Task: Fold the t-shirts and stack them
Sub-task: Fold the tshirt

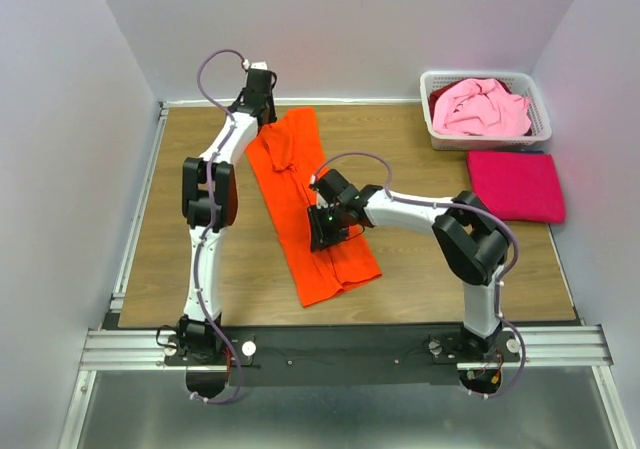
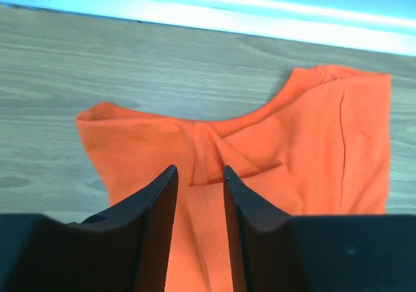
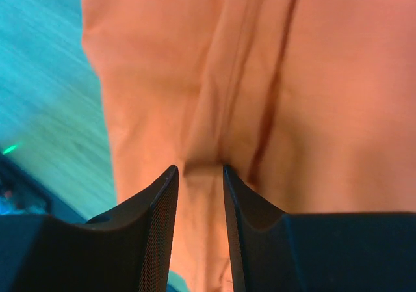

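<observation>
Orange t-shirt (image 1: 335, 269): long strip on table (image 1: 160, 229); lengthwise fold made, cross folds left.
Right gripper (image 3: 198, 168): mid-strip, jaws parted over a cloth pucker.
Left gripper (image 2: 198, 168): collar end; open, holding nothing.
Magenta t-shirt (image 1: 515, 184): folded, far right.
Pink t-shirt (image 1: 480, 109): crumpled in basket (image 1: 440, 134).

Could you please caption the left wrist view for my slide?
Left pincer, jaws parted, above collar of bright orange cloth t-shirt on wooden table.
</observation>
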